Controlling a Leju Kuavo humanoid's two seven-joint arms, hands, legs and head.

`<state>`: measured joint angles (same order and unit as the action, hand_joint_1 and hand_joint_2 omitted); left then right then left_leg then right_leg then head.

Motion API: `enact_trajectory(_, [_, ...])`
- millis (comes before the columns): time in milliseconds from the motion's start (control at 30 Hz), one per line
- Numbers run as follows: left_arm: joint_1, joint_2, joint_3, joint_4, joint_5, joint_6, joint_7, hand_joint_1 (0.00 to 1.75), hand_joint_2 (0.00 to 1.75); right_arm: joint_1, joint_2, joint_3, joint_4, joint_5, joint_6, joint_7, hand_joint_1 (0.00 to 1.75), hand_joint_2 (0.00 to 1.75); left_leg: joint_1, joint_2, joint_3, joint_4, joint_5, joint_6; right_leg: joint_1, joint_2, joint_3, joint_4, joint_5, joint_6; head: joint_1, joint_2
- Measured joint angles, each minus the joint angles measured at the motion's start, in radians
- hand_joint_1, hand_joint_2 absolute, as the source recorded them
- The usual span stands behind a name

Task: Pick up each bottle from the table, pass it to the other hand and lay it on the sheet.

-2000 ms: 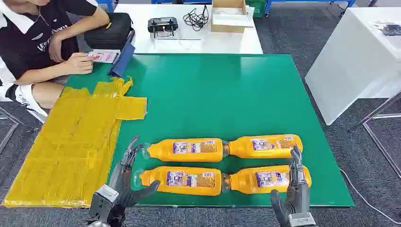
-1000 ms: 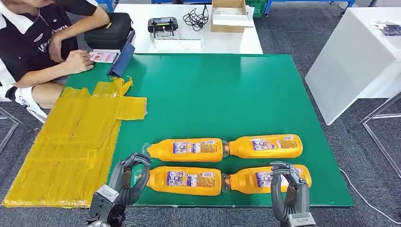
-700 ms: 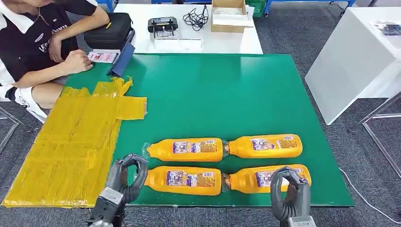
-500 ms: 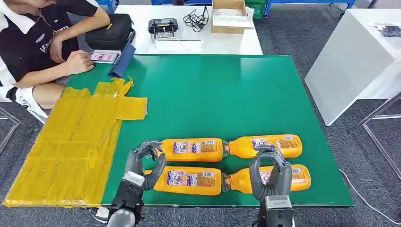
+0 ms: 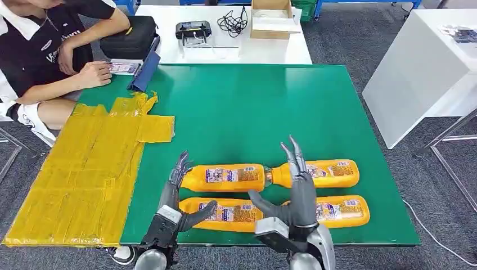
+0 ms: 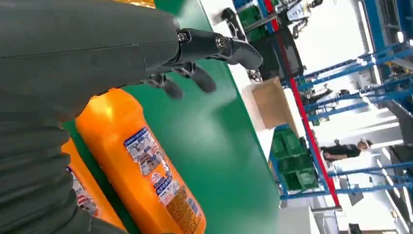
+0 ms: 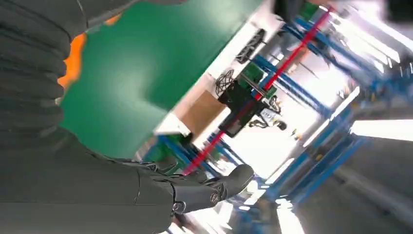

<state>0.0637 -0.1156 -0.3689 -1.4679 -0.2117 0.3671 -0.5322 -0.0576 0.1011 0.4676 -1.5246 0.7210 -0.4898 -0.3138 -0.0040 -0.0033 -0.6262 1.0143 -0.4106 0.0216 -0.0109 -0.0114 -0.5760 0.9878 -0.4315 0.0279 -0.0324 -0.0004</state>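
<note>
four full orange juice bottles (image 5: 225,178) lower centre: likely heavy, smooth, rigid; best gripped mid-body. left hand (image 5: 179,197) and right hand (image 5: 297,194): fingers apart, empty.

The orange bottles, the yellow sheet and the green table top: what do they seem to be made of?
Orange bottles: probably clear plastic filled with orange liquid, glossy, with printed wrap labels. Yellow sheet: looks like thin plastic film, judging by its creases and crumpled far end, with a slight sheen. Green table top: a smooth, matte flat surface; whether it is a mat or a coated board cannot be told.
</note>
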Motion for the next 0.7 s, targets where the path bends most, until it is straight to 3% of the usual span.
enact_trajectory(100, [-0.014,0.0,0.013,-0.003,0.015,-0.023,0.0,0.0,1.75,-0.108,-0.005,0.034,0.12,0.148,-0.006,0.075,0.0,1.75,0.0,0.0,0.0,0.0,0.002,0.001,0.0,0.0,0.0,0.0,0.001,0.001,0.0,0.0])
enact_trajectory(433, [-0.022,0.0,0.028,-0.005,0.021,-0.031,0.001,0.0,1.75,-0.215,-0.012,0.073,0.28,0.192,-0.01,0.103,0.0,1.75,0.0,-0.002,-0.001,0.0,0.002,0.001,0.0,-0.001,0.0,0.0,0.001,0.001,0.0,0.0])
enact_trajectory(700, [-0.055,0.0,0.061,-0.014,0.079,-0.079,0.004,0.0,1.75,-0.409,-0.009,0.14,0.574,0.281,0.126,0.184,0.0,1.75,0.0,-0.002,-0.002,0.0,0.005,0.002,0.0,-0.002,-0.001,0.0,0.002,0.002,0.001,0.0])
